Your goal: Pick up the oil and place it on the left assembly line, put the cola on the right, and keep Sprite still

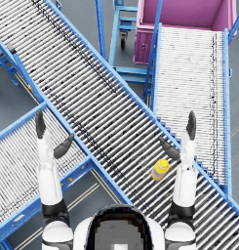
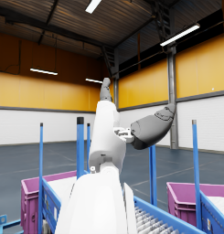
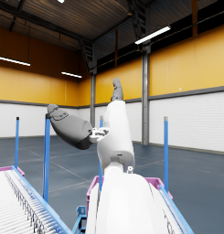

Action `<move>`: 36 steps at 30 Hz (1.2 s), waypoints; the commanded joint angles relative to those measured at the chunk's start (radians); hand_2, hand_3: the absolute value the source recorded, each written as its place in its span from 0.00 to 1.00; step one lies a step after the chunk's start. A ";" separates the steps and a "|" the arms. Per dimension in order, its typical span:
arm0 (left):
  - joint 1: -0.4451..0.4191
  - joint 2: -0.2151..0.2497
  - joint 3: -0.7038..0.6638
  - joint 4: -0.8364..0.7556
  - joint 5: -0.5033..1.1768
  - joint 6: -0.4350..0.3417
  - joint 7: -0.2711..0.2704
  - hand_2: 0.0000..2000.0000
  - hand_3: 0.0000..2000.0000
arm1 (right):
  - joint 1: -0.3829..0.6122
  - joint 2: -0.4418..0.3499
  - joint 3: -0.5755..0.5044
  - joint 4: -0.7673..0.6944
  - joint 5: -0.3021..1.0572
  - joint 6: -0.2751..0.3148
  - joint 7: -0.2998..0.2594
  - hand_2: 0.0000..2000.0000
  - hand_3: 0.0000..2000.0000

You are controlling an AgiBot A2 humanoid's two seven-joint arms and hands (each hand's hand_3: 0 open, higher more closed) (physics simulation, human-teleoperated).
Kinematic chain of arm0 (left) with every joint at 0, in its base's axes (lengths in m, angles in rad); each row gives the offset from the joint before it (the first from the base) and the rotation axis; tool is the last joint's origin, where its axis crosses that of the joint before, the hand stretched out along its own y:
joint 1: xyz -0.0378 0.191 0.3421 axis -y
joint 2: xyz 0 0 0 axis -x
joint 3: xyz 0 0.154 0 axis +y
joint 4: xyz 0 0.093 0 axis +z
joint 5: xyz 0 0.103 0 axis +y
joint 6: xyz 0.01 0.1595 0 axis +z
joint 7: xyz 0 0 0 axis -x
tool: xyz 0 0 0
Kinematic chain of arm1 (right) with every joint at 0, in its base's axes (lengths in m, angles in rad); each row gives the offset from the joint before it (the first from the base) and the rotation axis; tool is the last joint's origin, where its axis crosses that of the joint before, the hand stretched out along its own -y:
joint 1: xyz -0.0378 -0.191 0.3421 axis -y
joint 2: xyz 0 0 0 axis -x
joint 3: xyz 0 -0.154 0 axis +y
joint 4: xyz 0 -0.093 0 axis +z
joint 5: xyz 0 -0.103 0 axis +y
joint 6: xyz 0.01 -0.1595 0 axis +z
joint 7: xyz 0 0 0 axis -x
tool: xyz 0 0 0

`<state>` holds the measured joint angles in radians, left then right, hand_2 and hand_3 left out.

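Observation:
A yellow oil bottle (image 1: 160, 169) lies on the long diagonal roller conveyor (image 1: 96, 97), close to my right arm in the head view. My right hand (image 1: 185, 137) is raised above that conveyor, a little beyond the bottle, fingers spread and holding nothing. My left hand (image 1: 47, 135) is raised over the left conveyor (image 1: 18, 166), also spread and empty. Both wrist views look out into the hall and show only each hand, left hand (image 2: 131, 121) and right hand (image 3: 88, 119), with nothing in them. No cola or Sprite is in view.
The right conveyor (image 1: 189, 88) runs up to a pink bin (image 1: 189, 14) at the back. Blue frame rails edge every line, and blue posts (image 2: 80, 146) stand near pink bins (image 2: 35, 196). Grey floor shows between the conveyors.

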<state>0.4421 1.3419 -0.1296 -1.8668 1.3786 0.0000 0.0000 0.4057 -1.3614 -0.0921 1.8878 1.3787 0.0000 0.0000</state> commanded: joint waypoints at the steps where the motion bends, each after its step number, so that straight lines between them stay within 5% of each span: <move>1: -0.001 0.001 -0.001 0.000 0.000 0.000 0.000 0.00 0.00 | 0.015 0.001 0.004 -0.002 0.000 0.000 0.000 0.00 0.00; 36: 0.004 0.014 0.001 -0.005 0.000 0.000 0.000 0.00 0.00 | -0.058 -0.029 0.023 0.055 0.000 0.000 0.000 0.00 0.00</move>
<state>0.4288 1.3593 -0.1358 -1.8732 1.3785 0.0000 0.0000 0.3587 -1.3906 -0.0719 1.9252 1.3786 0.0000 0.0000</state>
